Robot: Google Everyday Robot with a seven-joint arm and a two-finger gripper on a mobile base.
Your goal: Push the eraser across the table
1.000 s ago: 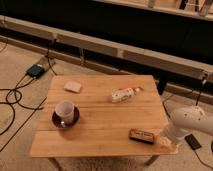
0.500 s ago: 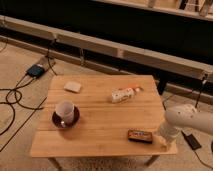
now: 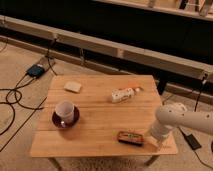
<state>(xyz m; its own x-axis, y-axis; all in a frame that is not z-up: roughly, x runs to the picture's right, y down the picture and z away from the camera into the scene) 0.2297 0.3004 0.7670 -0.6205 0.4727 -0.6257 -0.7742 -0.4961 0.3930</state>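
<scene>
A robot's white arm (image 3: 187, 119) reaches in from the right, its pincer (image 3: 152, 136) low over the front right corner of the bamboo-coloured counter (image 3: 100, 127) — just beside the right end of the eraser (image 3: 130, 137). The pincer is partly open; whether it touches the block cannot be told. The eraser lies flat near the counter's front edge, its orange-brown top up, long side along that edge. Well apart to the left, a white cup (image 3: 64, 111) stands upright on a dark saucer (image 3: 56, 121). A pale square pad (image 3: 72, 86) lies near the back left corner, and a white package with an orange tip (image 3: 122, 94) rests toward the back right. Black cables (image 3: 14, 96) trail on the floor at left.
</scene>
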